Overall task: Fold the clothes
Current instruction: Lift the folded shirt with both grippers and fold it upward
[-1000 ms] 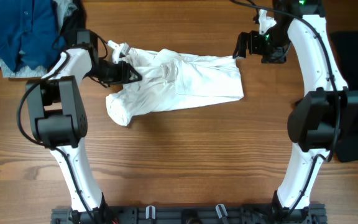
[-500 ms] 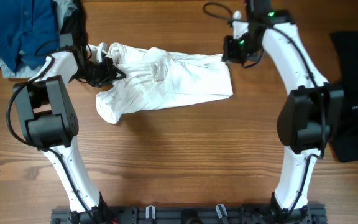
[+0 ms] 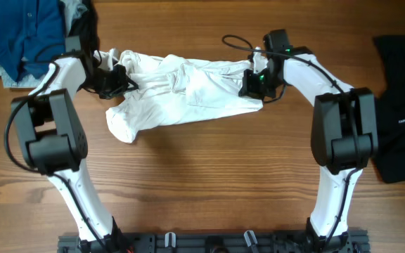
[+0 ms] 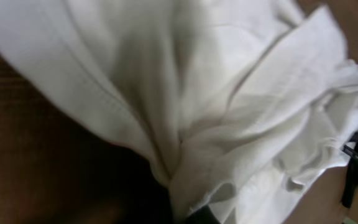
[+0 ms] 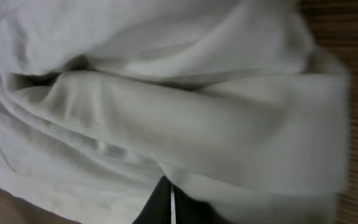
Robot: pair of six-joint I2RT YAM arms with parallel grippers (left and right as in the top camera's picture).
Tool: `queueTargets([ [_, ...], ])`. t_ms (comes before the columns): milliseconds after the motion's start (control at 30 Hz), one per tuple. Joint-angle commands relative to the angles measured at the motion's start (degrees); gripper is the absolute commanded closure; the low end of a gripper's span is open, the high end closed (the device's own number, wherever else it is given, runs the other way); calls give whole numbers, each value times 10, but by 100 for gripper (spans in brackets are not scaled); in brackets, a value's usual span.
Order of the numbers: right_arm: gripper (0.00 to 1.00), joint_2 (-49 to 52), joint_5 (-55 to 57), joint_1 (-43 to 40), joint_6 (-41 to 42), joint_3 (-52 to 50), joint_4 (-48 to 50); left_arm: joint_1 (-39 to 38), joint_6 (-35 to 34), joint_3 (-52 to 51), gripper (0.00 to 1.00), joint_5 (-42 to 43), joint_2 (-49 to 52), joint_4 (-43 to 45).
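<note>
A crumpled white garment (image 3: 188, 95) lies across the far middle of the wooden table. My left gripper (image 3: 118, 79) is shut on its bunched left end. In the left wrist view, folds of the white garment (image 4: 216, 112) fill most of the picture and only a dark fingertip (image 4: 199, 218) shows at the bottom. My right gripper (image 3: 252, 83) sits at the garment's right edge. In the right wrist view its dark fingers (image 5: 160, 208) are pressed together with the white garment (image 5: 166, 106) gathered over their tips.
A heap of blue clothes (image 3: 27, 31) lies at the far left corner, close behind the left arm. A black garment (image 3: 403, 105) lies along the right edge. Bare wood (image 3: 202, 183) stretches from the white garment to the near edge.
The right gripper came down and left from above the table onto the garment's right edge and shut. The left gripper shut on the left end. The garment slid left.
</note>
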Motion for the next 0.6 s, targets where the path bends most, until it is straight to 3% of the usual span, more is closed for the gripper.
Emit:
queueTargets([
  [0, 96, 2, 2, -26, 6, -5, 6, -17, -3, 1, 96, -28, -89, -10],
  [300, 96, 24, 5, -28, 5, -5, 2, -173, -67, 1, 96, -31, -149, 18],
  [567, 96, 24, -5, -28, 3, -5, -3, -332, -141, 1, 96, -91, -148, 135],
])
